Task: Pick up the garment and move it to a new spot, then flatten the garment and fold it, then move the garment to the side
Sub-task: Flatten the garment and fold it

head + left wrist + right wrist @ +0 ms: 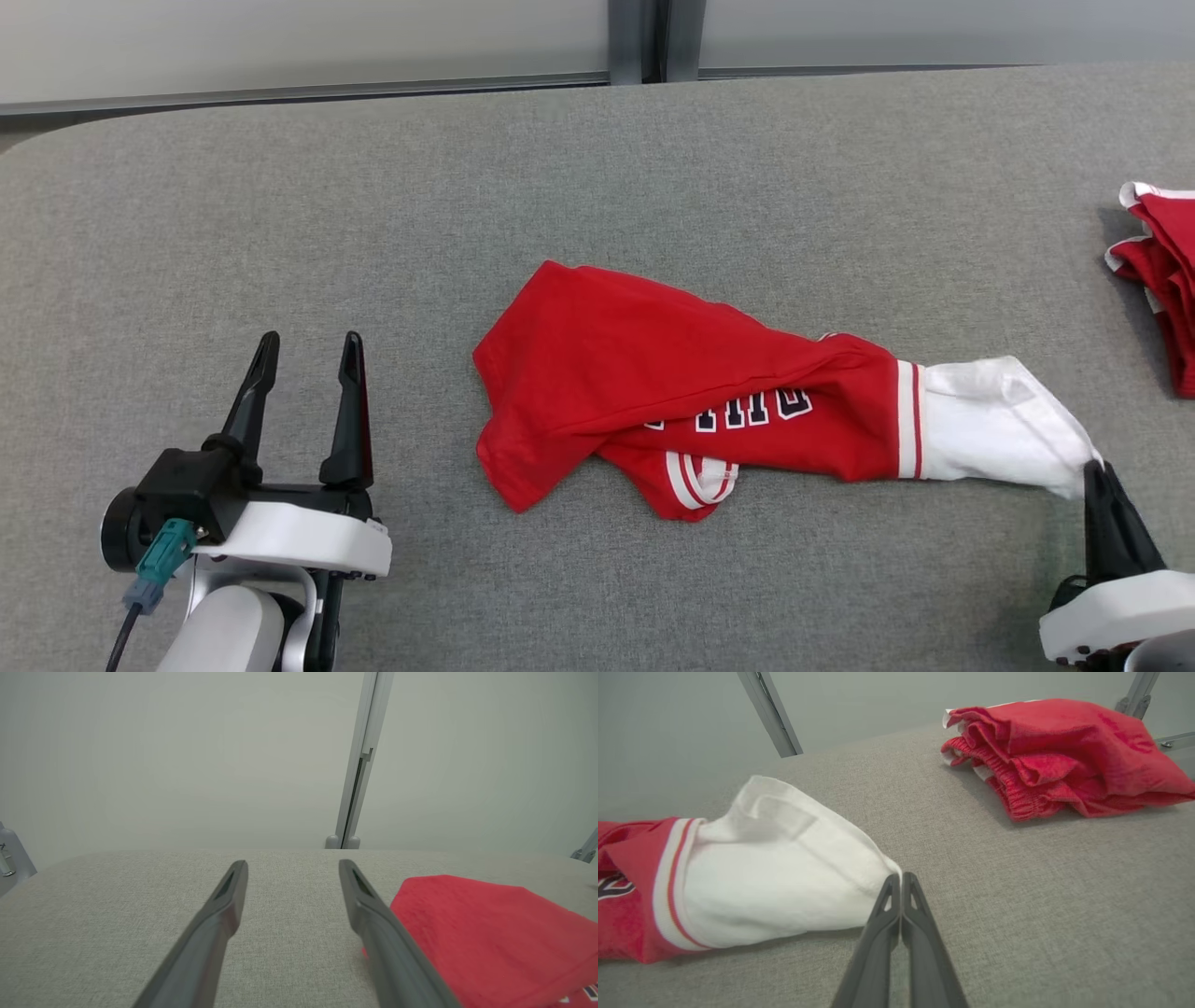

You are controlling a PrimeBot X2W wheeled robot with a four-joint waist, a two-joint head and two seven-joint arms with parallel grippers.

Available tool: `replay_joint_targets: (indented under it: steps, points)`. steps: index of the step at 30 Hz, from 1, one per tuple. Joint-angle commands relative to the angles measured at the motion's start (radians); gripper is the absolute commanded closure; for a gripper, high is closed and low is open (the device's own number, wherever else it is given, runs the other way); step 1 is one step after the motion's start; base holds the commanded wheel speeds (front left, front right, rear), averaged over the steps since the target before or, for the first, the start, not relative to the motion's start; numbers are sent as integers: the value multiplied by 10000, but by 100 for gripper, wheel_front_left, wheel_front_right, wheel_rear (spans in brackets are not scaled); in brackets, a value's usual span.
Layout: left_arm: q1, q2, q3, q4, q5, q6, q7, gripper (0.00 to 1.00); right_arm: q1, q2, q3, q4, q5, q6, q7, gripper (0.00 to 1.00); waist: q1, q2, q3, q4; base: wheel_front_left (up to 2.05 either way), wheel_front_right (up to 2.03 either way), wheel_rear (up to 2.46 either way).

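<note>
Right tool [1094, 469], at the lower right of the head view, has its two dark fingers pressed together on a corner of the garment [672, 373], pinching the very tip of its white end [990, 420]. The cloth narrows to a point where the fingers meet.

The garment is red with white-and-red trim and lies crumpled on the grey counter [560, 168], near the middle. It stretches from a bunched red part on the left to the white end on the right. Dark letters [747, 411] with white outlines run along its lower side, half hidden under a fold. A striped cuff [700, 476] pokes out beneath.

Left tool [312, 341] sits at the lower left with its fingers spread wide and nothing between them. It stands over bare counter, left of the garment and not touching it.

Another red bundle [1162, 271] with white edging rests folded at the counter's right edge, apart from the garment. A pale wall [280, 37] with a grey post [639, 37] stands behind the counter.
</note>
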Motion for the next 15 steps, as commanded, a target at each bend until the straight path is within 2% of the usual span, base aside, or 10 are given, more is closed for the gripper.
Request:
replay_joint_targets:
  steps: [1,7,8,9,10,15]
  points:
    - [-134,47,30,4,53,-31,-35,0,-52,-7,-8,67,53,0,-77,100,0,0,10,-16,0,0,0]
    - [-165,93,-35,22,45,-40,-15,0,-483,-122,305,1011,253,0,-529,100,0,0,36,-60,0,0,0]
    - [-152,103,-40,23,38,-35,-15,0,-573,-159,368,1062,303,0,-639,85,0,0,27,-71,0,0,0]
    - [-136,107,-46,20,33,-24,-16,0,-651,-219,408,1122,321,0,-709,55,0,0,23,-81,0,0,0]
    - [-119,106,-55,16,32,-12,-14,0,-731,-274,431,1126,333,0,-809,0,0,0,15,-90,0,0,0]
    - [46,122,-27,-72,102,86,-23,0,-1078,-468,642,264,-30,0,-1542,0,0,0,-117,-133,0,0,0]
